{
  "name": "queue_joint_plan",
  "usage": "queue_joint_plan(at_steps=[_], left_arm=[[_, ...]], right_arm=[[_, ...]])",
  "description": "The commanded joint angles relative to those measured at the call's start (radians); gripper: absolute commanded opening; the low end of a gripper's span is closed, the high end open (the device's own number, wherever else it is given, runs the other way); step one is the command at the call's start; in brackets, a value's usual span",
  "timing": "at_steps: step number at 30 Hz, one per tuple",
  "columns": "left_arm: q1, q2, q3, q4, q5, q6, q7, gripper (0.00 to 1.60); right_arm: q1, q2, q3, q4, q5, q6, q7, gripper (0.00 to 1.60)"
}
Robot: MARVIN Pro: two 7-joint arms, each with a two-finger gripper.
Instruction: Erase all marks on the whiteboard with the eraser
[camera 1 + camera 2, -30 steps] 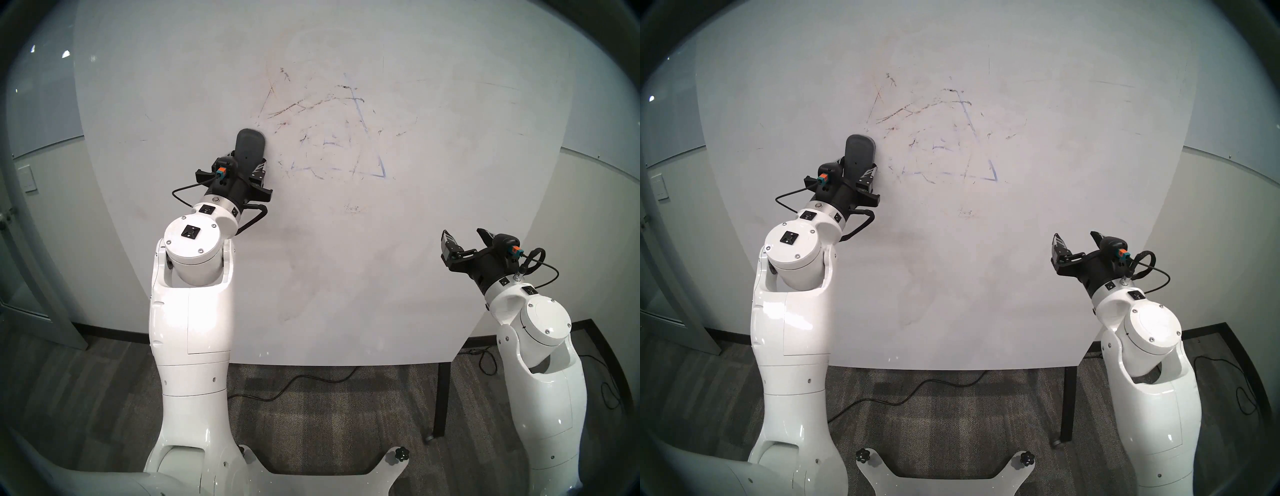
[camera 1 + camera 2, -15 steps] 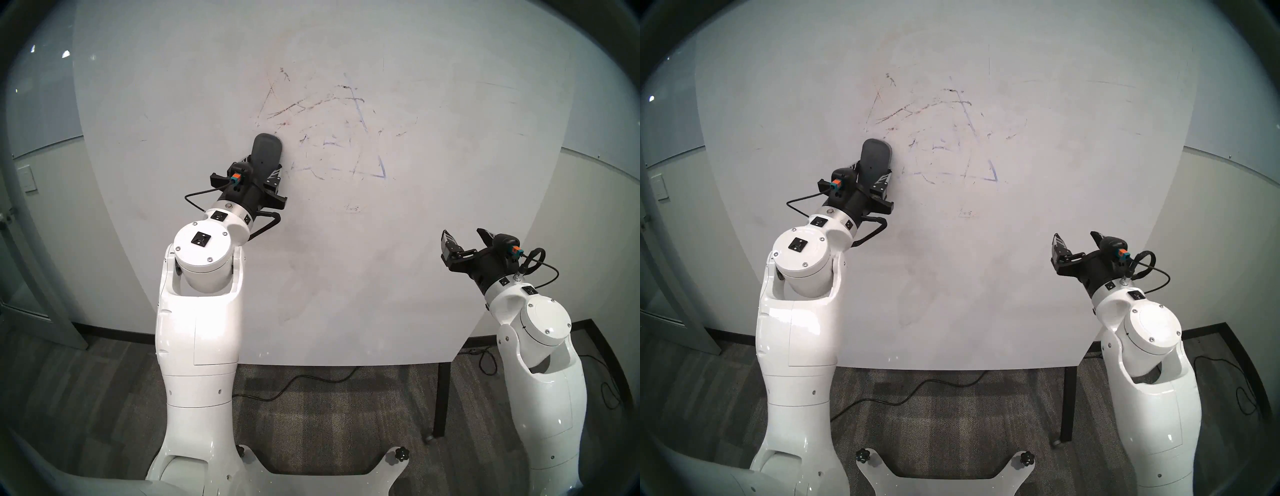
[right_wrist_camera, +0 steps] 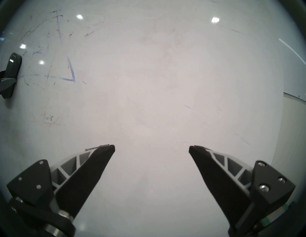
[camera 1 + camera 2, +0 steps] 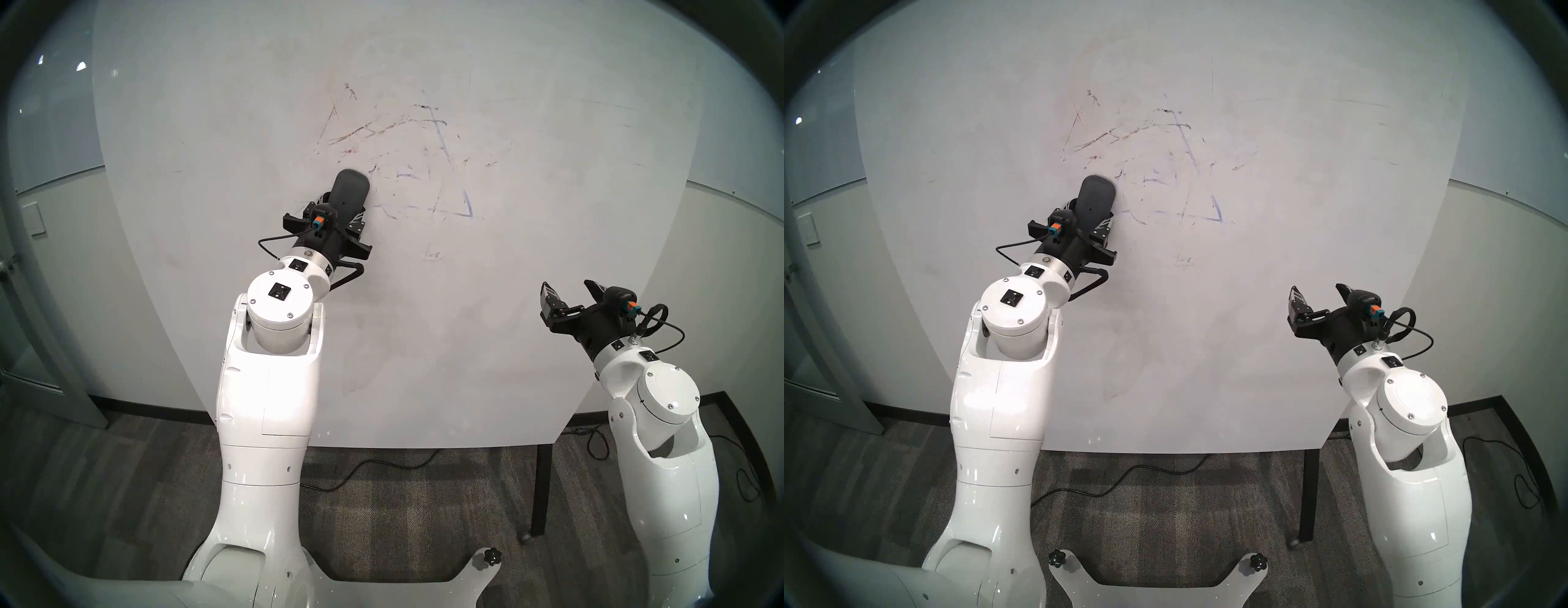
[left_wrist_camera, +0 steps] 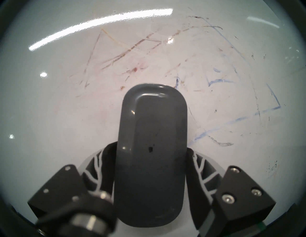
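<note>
My left gripper is shut on the dark grey oblong eraser, which lies against the large white whiteboard. The eraser also shows in the right head view, the left wrist view and the right wrist view. It sits at the left end of the marks: partly smeared blue triangle lines with dark and reddish-brown streaks above. A small scribble lies lower down. My right gripper is open and empty, near the board's right part.
The board stands on black legs over grey carpet with black cables. Pale grey walls flank it, with a door frame at far left. Faint ghosted smears cover the board's lower middle.
My left arm has slid the eraser to the right along the board, onto the left end of the blue lines, which look fainter there. The right arm has not moved.
</note>
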Motion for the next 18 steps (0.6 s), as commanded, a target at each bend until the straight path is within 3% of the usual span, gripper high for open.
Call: queue_joint_plan(at_steps=[1, 13, 18], left_arm=[[-0.066, -0.049, 0.078, 0.047, -0.001, -0.008, -0.007, 0.00], [-0.009, -0.028, 0.184, 0.029, -0.024, -0.011, 0.001, 0.00], [-0.016, -0.035, 0.183, 0.058, -0.011, -0.022, 0.009, 0.00]], right_arm=[[0.008, 0.001, -0.001, -0.021, 0.000, -0.004, 0.002, 1.60], [0.008, 0.001, -0.001, -0.022, 0.000, -0.004, 0.002, 1.60], [0.007, 0.001, -0.001, -0.023, 0.000, -0.003, 0.002, 1.60]])
